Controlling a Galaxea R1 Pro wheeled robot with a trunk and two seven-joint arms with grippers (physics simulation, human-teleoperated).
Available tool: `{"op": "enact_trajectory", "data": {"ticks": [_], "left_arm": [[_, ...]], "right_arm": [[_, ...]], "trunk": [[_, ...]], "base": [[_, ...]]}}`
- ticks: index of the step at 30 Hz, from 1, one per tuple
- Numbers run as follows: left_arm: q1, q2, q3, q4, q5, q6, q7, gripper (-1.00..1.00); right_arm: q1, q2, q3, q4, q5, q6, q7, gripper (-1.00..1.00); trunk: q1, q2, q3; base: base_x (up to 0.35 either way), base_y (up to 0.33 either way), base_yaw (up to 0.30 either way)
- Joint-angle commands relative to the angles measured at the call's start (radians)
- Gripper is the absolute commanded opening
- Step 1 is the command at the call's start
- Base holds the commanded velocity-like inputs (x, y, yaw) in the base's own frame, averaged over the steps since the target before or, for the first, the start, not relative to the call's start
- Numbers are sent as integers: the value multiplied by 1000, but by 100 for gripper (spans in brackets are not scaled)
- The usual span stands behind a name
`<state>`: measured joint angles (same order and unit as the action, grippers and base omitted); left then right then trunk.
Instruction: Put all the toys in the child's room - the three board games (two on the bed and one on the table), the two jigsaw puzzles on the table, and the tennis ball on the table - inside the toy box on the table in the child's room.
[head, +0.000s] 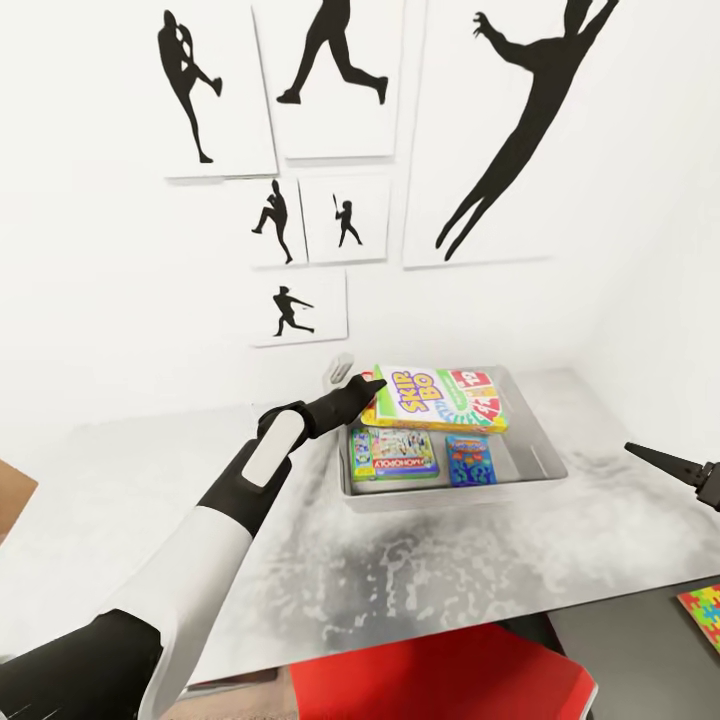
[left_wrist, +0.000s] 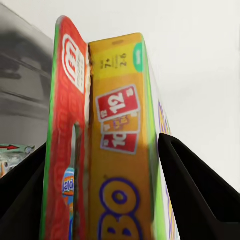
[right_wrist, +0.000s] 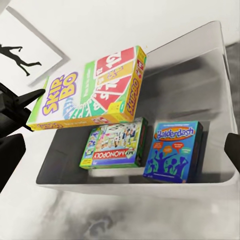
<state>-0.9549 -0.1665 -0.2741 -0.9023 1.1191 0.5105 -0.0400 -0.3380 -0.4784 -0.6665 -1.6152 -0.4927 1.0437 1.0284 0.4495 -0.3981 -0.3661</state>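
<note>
1. Pale desk (head: 420, 560) lies against the wall, carrying the grey toy box (head: 545, 455).
2. Left gripper (head: 368, 388) is clamped on the Skip-Bo board game (head: 435, 398), holding it above the toy box.
3. Monopoly game (head: 394, 453) and blue Balderdash game (head: 469, 459) lie inside the toy box, side by side.
4. Right gripper (head: 665, 462) hovers beside the box; I cannot tell how far open.
5. Jigsaw puzzle (head: 703, 610) sits on the lower dark section.

The grey bin (right_wrist: 220, 182) holds 2 boxes lying flat side by side: Monopoly (right_wrist: 116, 145) and the blue Balderdash (right_wrist: 174, 151). Above them a Skip-Bo box (right_wrist: 90, 92) hangs tilted, a black gripper (right_wrist: 22, 107) pinching its edge.
</note>
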Motion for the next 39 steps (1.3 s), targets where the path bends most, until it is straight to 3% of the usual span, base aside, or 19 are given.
{"op": "enact_trajectory", "data": {"ticks": [1, 24, 33, 39], "left_arm": [[-1, 0, 1, 0, 2, 3, -1, -100], [-2, -4, -11, -10, 5, 9, 1, -100], [-14, -3, -40, -14, 58, 9, 8, -100], [-19, -2, -59, -15, 74, 8, 10, -100]], "right_arm": [[-1, 0, -1, 0, 3, 3, 6, 100], [-1, -2, -1, 0, 3, 3, 6, 100], [-1, -5, -1, 0, 3, 3, 6, 100], [-1, -5, -1, 0, 3, 3, 6, 100]], "trunk": [[0, -2, -3], [0, -2, -32], [0, -2, -33], [0, -2, -33]], "base": [[0, 0, 0], [0, 0, 0], [0, 0, -50], [0, 0, -100]]}}
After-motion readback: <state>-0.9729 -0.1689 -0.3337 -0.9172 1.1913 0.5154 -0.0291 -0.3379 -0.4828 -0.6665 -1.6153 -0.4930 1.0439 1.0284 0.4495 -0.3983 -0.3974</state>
